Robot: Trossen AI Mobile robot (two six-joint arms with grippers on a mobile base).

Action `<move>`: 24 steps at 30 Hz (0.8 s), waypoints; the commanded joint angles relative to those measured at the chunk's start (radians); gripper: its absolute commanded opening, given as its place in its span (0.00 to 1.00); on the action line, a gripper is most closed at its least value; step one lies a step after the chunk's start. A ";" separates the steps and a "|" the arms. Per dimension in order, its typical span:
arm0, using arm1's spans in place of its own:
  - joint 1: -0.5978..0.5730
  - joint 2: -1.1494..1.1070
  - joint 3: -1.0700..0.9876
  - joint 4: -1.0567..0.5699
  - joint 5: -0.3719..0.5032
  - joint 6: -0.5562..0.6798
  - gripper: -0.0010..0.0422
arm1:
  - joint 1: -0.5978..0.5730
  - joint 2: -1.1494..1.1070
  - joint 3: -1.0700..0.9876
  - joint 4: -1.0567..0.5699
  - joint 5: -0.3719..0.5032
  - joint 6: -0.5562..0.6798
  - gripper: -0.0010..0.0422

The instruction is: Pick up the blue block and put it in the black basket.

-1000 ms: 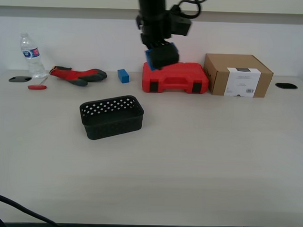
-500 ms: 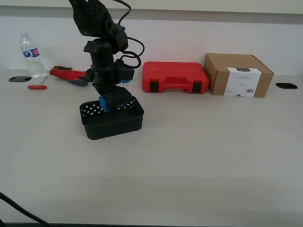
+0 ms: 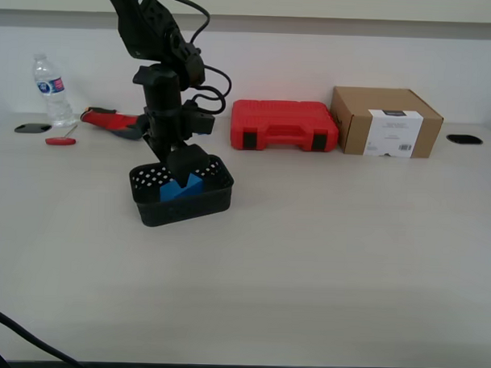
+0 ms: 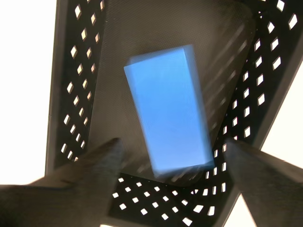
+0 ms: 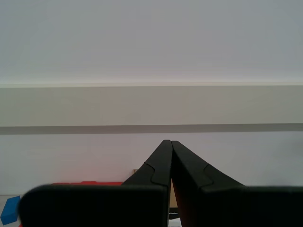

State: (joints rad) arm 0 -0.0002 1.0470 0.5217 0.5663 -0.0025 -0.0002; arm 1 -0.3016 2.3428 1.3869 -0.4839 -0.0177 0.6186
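Note:
The blue block (image 3: 177, 190) lies inside the black basket (image 3: 206, 201) on the table, towards the exterior view's left. My first gripper (image 3: 185, 172) hangs open just above the basket and holds nothing. In the first wrist view the blue block (image 4: 168, 109) is slightly blurred on the floor of the basket (image 4: 71, 94), apart from both fingers of my first gripper (image 4: 171, 142). My second gripper (image 5: 168, 144) is shut and empty, and points at a wall. It does not show in the exterior view.
A red tool case (image 3: 284, 125) and a cardboard box (image 3: 385, 120) stand at the back of the table. A water bottle (image 3: 49, 88), red-grey gloves (image 3: 111, 119) and a small red-handled tool (image 3: 60, 141) lie at the back left. A small blue block (image 5: 9, 210) shows in the second wrist view.
My first gripper carried the blue block from above the red case to the exterior view's left, over the basket. It then opened, and the block dropped into the basket.

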 commanded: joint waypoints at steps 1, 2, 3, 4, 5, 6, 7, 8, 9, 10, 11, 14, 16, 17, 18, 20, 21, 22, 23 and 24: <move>0.001 0.000 0.002 0.001 0.000 0.000 0.02 | -0.001 0.000 0.000 0.000 -0.001 -0.005 0.77; 0.001 0.000 0.002 0.001 0.000 0.000 0.02 | -0.001 0.000 0.002 -0.004 -0.001 -0.006 0.71; 0.001 0.000 0.002 0.001 0.000 0.000 0.02 | -0.001 -0.001 0.008 -0.018 -0.001 -0.010 0.64; 0.001 0.000 0.002 0.001 0.000 0.000 0.02 | -0.002 -0.006 0.017 -0.035 0.000 -0.018 0.54; 0.001 0.000 0.002 0.001 0.000 0.000 0.02 | -0.002 -0.011 0.027 -0.044 0.000 -0.033 0.43; 0.001 0.000 0.002 0.001 0.000 0.000 0.02 | -0.001 -0.027 0.033 -0.048 0.000 -0.040 0.31; 0.001 0.000 0.002 0.001 0.000 0.000 0.02 | -0.001 -0.040 0.037 -0.049 0.000 -0.039 0.20; 0.001 0.000 0.002 0.001 0.000 0.000 0.02 | -0.001 -0.053 0.039 -0.045 0.000 -0.035 0.11; 0.001 0.000 0.002 0.001 0.000 0.000 0.02 | -0.001 -0.075 0.037 -0.023 0.000 -0.026 0.01; 0.001 0.000 0.002 0.001 0.000 0.000 0.02 | -0.001 -0.083 0.038 -0.001 0.000 -0.024 0.02; 0.001 0.000 0.002 0.001 0.000 0.000 0.02 | -0.001 -0.084 0.041 0.006 0.000 -0.024 0.02; 0.001 0.000 0.002 0.000 0.000 0.000 0.02 | -0.001 -0.084 0.036 0.008 0.000 -0.019 0.02; 0.001 0.000 0.002 0.001 0.000 0.000 0.02 | 0.000 -0.084 0.037 0.007 0.000 -0.016 0.02; 0.001 0.000 0.002 0.001 0.000 0.000 0.02 | -0.001 -0.084 0.037 0.007 0.000 -0.016 0.02; 0.001 0.000 0.002 0.001 0.000 0.000 0.02 | -0.001 -0.084 0.037 0.007 0.000 -0.016 0.02; 0.001 0.000 0.002 0.001 0.000 0.000 0.02 | -0.001 -0.084 0.037 0.007 0.000 -0.016 0.02; 0.001 0.000 0.002 0.001 0.000 0.000 0.02 | -0.001 -0.084 0.037 0.007 0.000 -0.016 0.02; 0.001 0.000 0.002 0.001 0.000 0.000 0.02 | -0.001 -0.084 0.038 0.007 0.000 -0.016 0.02; 0.001 0.000 0.002 0.001 0.000 0.000 0.02 | -0.001 -0.084 0.038 0.007 0.000 -0.016 0.02; 0.001 0.000 0.002 0.001 0.000 0.000 0.02 | -0.001 -0.084 0.038 0.008 0.000 -0.016 0.02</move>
State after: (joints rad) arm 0 0.0013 1.0470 0.5217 0.5659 -0.0025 -0.0002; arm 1 -0.3023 2.2604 1.4246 -0.4759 -0.0189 0.6003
